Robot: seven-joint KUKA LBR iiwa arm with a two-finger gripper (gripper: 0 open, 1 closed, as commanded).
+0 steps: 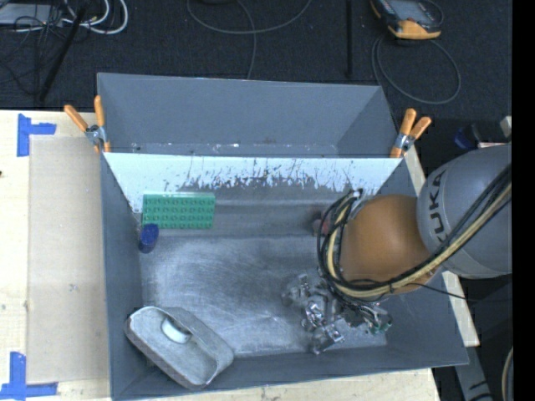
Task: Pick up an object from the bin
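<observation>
Approach step, I judge: gripper [328, 317] low over bare bin floor [234, 266] (wide or narrow, I cannot tell), needing a move toward the grey pouch [178, 345] nearest it.

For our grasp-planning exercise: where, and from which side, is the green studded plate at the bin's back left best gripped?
Probably the right half of the green studded plate, from above, pinching across its short width. It lies flat, studs up, by the back wall, so only its edges can be pinched; a small blue piece crowds its left corner.
</observation>
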